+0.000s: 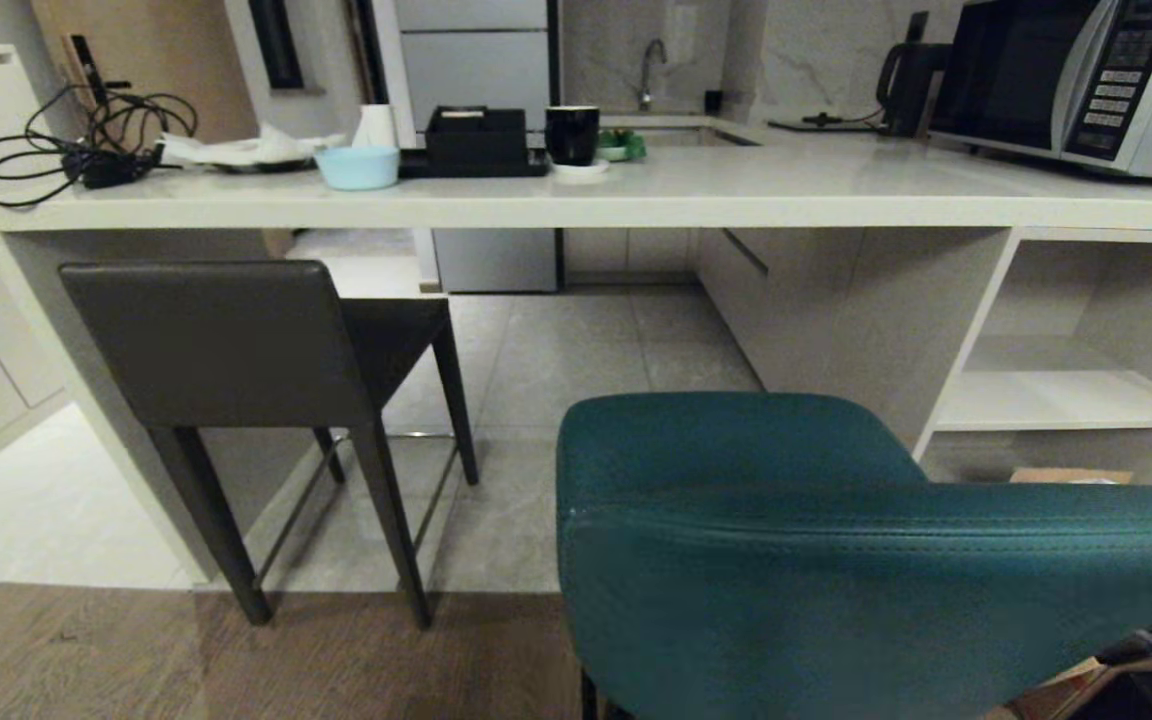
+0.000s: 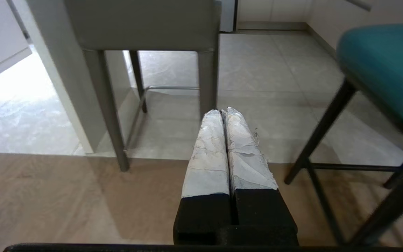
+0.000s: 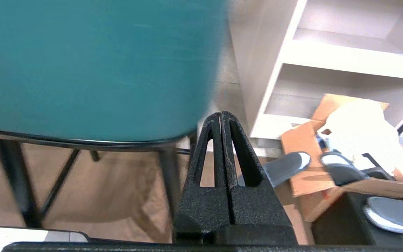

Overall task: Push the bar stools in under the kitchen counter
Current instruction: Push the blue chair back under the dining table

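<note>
The dark grey stool stands at the left end of the kitchen counter, its seat partly under the top and its back outside the edge. Close in front of me, out from the counter, stands the teal stool with its curved back toward me. In the left wrist view my left gripper is shut and empty, low above the wood floor, between the grey stool and the teal stool. My right gripper is shut and empty, just beside and below the teal seat.
On the counter lie cables, a blue bowl, a black box, a black mug and a microwave. White shelves fill the counter's right end. A cardboard box and slippers lie on the floor at the right.
</note>
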Available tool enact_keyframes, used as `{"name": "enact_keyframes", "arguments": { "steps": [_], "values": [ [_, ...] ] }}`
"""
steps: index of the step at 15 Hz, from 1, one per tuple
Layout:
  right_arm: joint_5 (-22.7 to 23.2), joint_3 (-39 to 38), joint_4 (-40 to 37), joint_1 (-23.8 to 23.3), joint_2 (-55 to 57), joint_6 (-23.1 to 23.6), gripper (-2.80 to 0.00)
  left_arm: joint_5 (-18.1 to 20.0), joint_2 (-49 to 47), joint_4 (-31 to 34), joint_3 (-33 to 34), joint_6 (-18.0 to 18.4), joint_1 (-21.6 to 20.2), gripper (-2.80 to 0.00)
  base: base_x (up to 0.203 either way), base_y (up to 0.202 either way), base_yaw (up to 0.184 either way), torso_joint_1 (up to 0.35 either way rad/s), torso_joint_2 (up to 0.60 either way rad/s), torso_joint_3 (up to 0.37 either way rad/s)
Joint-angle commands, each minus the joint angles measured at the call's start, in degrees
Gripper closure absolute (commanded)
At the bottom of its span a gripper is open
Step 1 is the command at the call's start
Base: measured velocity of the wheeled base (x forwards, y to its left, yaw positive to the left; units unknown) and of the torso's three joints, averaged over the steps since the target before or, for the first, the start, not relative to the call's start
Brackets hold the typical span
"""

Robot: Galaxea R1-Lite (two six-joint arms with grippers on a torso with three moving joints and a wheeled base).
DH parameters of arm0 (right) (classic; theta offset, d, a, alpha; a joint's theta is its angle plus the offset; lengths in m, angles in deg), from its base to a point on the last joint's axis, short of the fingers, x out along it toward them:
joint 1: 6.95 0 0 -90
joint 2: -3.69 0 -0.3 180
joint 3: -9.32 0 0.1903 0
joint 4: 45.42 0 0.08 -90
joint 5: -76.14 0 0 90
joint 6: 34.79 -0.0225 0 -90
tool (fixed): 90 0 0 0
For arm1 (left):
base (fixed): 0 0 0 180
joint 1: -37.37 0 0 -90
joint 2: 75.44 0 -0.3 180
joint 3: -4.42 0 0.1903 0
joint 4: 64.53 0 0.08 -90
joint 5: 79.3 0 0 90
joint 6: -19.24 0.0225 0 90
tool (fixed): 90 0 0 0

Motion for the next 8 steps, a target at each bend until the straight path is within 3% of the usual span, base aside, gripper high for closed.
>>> {"name": "enact_keyframes", "arguments": {
  "steps": [1,8],
  "values": [
    [0.0,0.0,0.0,0.0,0.1,0.1,0.0,0.0,-0.1,-0.1,1.1,0.0,0.0,0.0,0.0,-0.191,0.001,-0.001,0.0,0.0],
    [0.0,0.0,0.0,0.0,0.1,0.1,0.0,0.0,-0.1,-0.1,1.1,0.0,-0.1,0.0,0.0,-0.194,0.003,0.002,0.0,0.002]
  ]
}}
